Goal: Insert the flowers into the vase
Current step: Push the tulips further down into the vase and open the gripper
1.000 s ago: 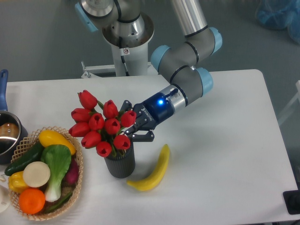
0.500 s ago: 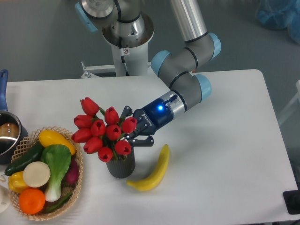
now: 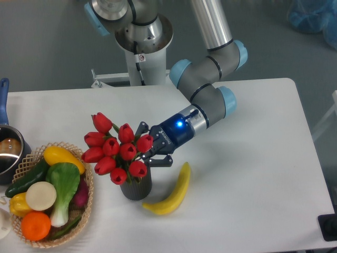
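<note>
The flowers [image 3: 118, 149], a bunch of red tulip buds, stand with their stems down in the mouth of the dark grey ribbed vase [image 3: 137, 187] near the table's front. The buds lean left, toward the basket. My gripper [image 3: 148, 148] reaches in from the right at the bunch's right edge, just above the vase rim, and is shut on the stems. The buds hide its fingertips.
A yellow banana [image 3: 171, 192] lies right of the vase, almost touching it. A wicker basket [image 3: 88, 185] of produce sits at the left, close to the buds. A steel pot [image 3: 7, 152] with a blue handle is at the far left edge.
The gripper has sunk a little, and the bunch has gone down with it, deeper into the vase. The buds now sit lower and more upright.
</note>
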You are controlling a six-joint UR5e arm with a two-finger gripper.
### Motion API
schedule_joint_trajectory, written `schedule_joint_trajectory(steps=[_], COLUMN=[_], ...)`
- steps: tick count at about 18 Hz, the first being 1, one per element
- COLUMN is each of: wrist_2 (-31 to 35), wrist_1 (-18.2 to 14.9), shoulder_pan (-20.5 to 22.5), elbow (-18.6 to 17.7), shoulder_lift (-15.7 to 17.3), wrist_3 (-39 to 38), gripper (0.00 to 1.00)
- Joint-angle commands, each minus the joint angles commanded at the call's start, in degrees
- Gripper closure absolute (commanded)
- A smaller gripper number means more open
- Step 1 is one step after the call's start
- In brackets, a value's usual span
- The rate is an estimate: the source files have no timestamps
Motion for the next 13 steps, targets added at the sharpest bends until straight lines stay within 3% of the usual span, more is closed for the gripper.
schedule_joint_trajectory(steps=[7, 13], wrist_2=[0.0, 0.0], wrist_1=[0.0, 0.0], shoulder_pan=[-0.09, -0.09], elbow=[-0.62, -0.62], shoulder_lift=[0.0, 0.0], wrist_3=[0.98, 1.16], gripper=[0.73, 0.62])
